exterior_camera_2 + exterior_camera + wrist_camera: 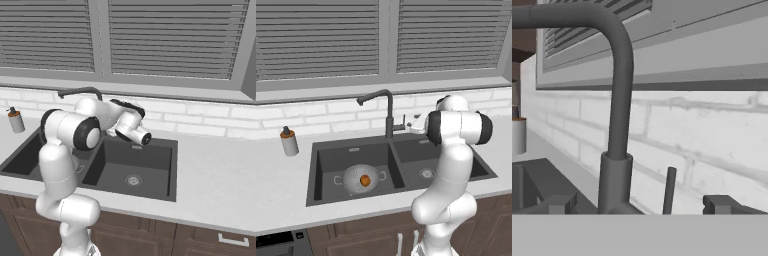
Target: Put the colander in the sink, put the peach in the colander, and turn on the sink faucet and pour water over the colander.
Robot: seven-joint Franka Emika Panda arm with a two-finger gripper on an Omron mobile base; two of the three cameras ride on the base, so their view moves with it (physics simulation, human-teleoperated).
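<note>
Counter (276, 200): pale grey, speckled; it runs along the wall under the window, above brown cabinet fronts.
Sink (398, 165): dark charcoal, two basins with a divider, set into the counter.
Sink faucet (389, 112): dark, slim, stands on the counter behind the divider; the spout bends toward the left basin.
Bottle (289, 141): grey with a dark-orange cap, stands upright on the counter, left of the sink, near the wall, well apart from the faucet.
</note>
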